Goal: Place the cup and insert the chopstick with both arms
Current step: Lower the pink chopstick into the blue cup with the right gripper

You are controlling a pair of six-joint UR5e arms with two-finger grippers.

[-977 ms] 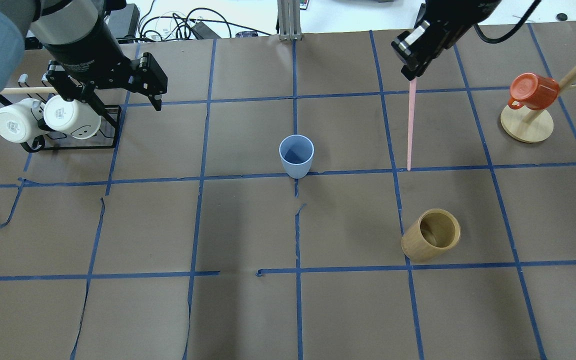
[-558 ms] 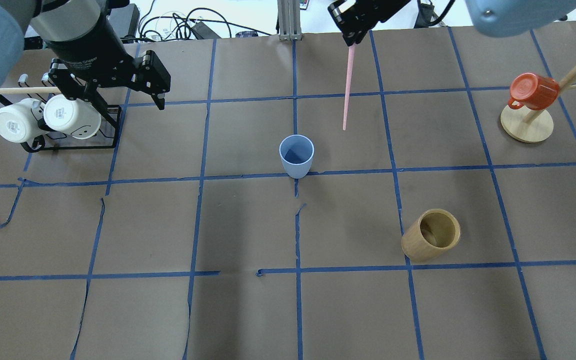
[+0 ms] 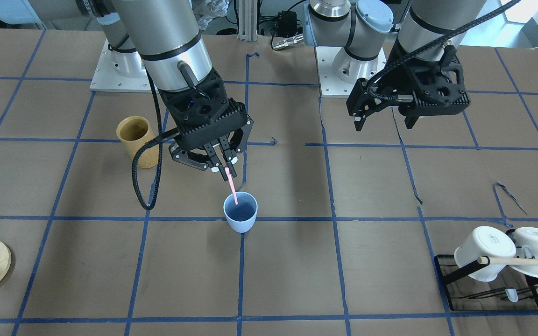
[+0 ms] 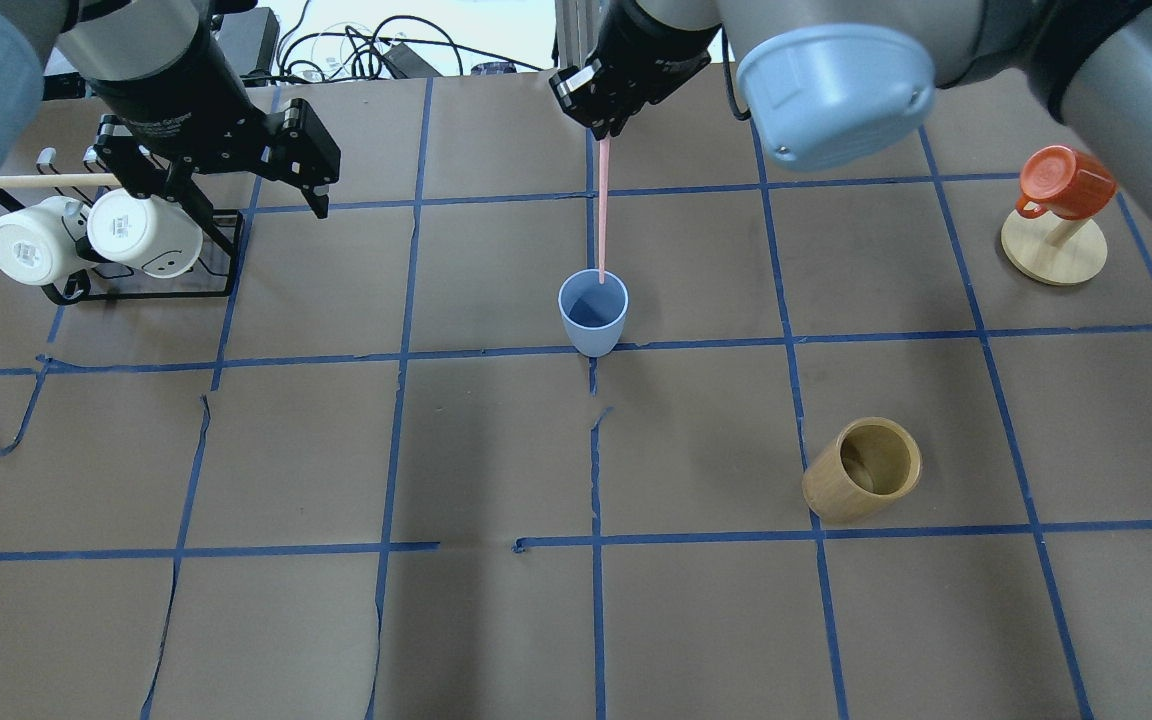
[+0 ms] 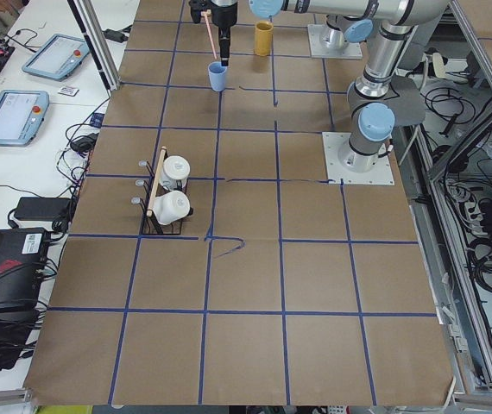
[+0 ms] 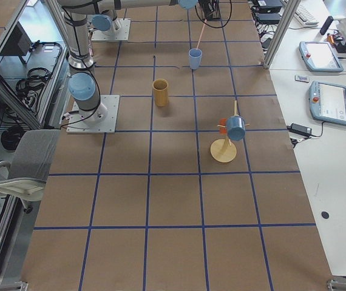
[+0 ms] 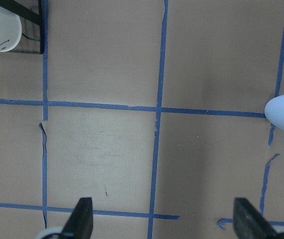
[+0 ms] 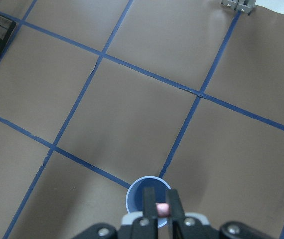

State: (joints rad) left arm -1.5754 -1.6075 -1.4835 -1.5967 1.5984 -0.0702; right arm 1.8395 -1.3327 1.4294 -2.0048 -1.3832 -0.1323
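Overhead exterior, right claw (image 4: 604, 132) pointing down, gripping chopstick (image 4: 602, 210), tip at cup (image 4: 593, 322) mouth

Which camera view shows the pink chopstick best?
The overhead exterior view: the chopstick shows at full length, from the right gripper down to the cup's rim. The front-facing view foreshortens it; the side views show it tiny; the right wrist view shows only its top end.

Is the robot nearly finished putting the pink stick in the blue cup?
Nearly. Done: the small pale blue plastic cup stands upright on the table, and the left gripper is open and empty. In hand: the right gripper holds the thin pink chopstick above the cup, its tip at the cup's mouth. To do: lower it in and let go.
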